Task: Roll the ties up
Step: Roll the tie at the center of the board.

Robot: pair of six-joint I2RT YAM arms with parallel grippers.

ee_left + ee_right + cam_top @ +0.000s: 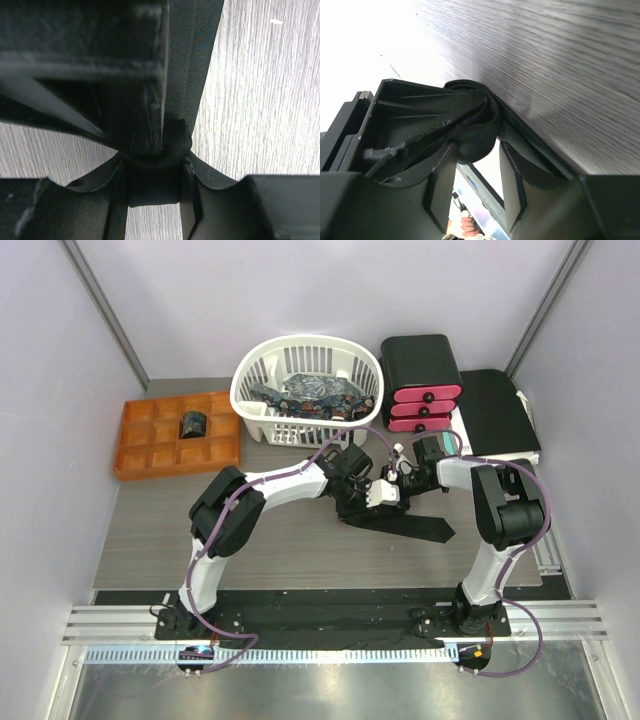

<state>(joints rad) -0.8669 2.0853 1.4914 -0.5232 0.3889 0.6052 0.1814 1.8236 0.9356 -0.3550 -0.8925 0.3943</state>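
A plain black tie [410,525] lies across the middle of the wooden table, its near end wound into a small coil [475,135]. My left gripper [152,182] is shut on that coil, and the dark fabric [190,75] fills the gap between its fingers. My right gripper [476,172] faces it from the right and is open; the coil sits at its jaw mouth with daylight beside it. In the top view the left gripper [355,490] and right gripper [392,485] meet over the tie's left end. Patterned dark blue ties [315,392] lie in the white basket.
The white basket [250,370] stands at the back centre. An orange compartment tray [140,455] at the back left holds one rolled dark tie [192,425]. A black box with pink drawers [420,390] and a flat black folder [495,410] sit at the back right.
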